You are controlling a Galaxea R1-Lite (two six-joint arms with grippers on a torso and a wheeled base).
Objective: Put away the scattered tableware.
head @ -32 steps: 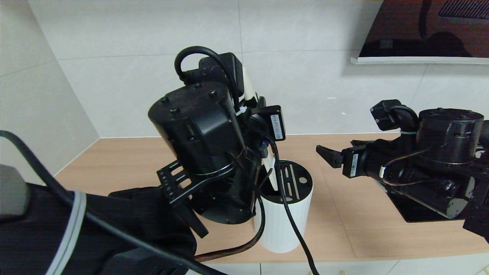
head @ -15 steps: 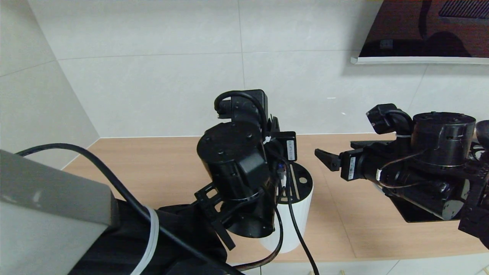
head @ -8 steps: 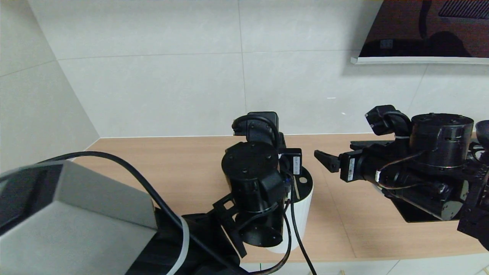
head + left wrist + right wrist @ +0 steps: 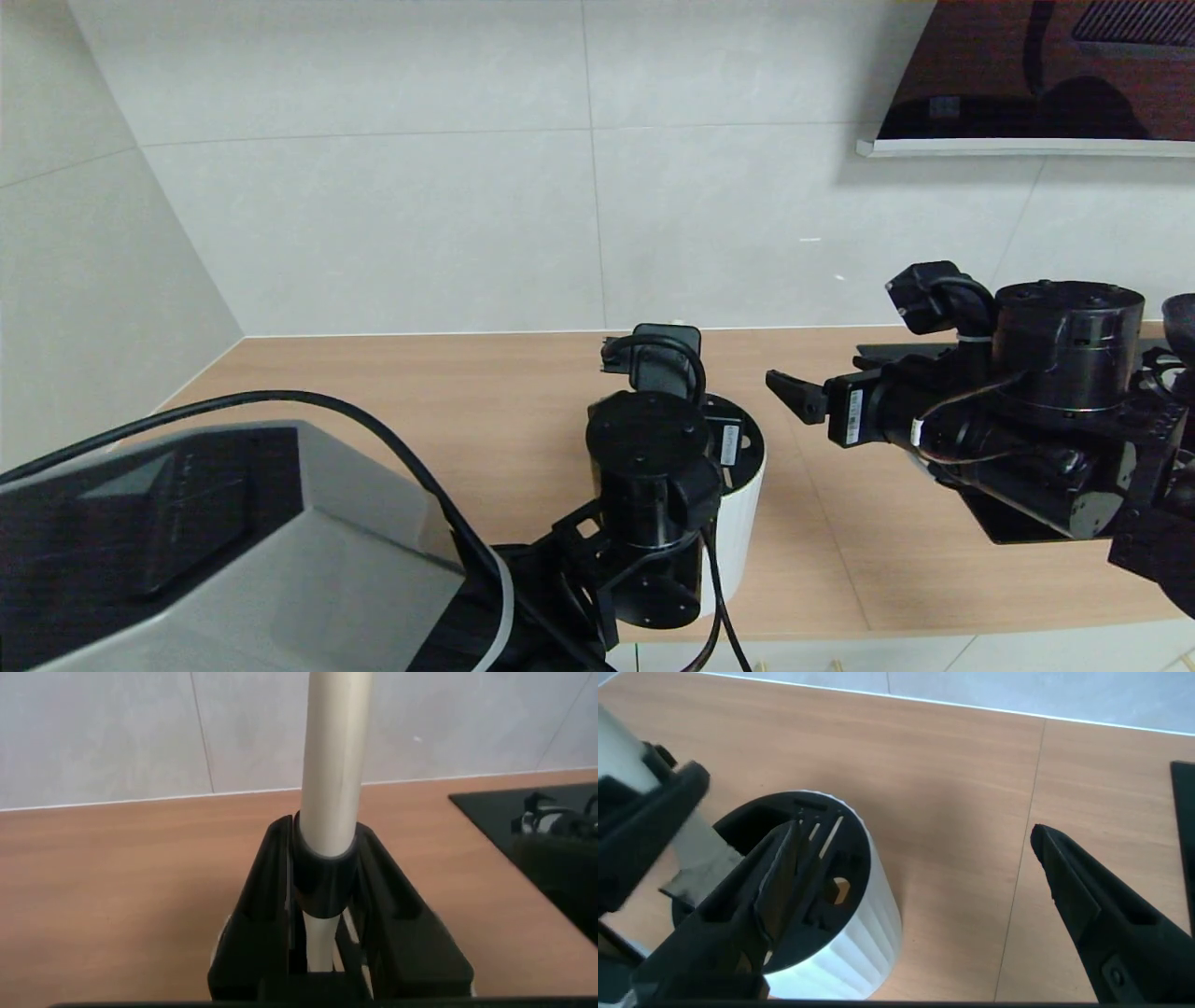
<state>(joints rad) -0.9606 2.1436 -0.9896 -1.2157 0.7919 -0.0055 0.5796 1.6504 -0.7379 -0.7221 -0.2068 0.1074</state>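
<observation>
Countertop (image 4: 420, 411) of pale wood grain carries a white ribbed utensil holder (image 4: 864, 943), capped by a black slotted lid (image 4: 842, 863). Right gripper (image 4: 915, 831) hangs beside it, jaws wide and empty. Left gripper (image 4: 325, 835) is clamped on a cream, round handle (image 4: 336, 756), upright over the slots. Its lower end is hidden, possibly already inside. It looks smooth, stiff and light, so a firm mid-shaft hold should stop it slipping.

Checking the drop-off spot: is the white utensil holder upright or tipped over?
Upright: the white utensil holder stands on the wooden counter, black slotted top facing up, left gripper above it holding a cream-handled utensil.
</observation>
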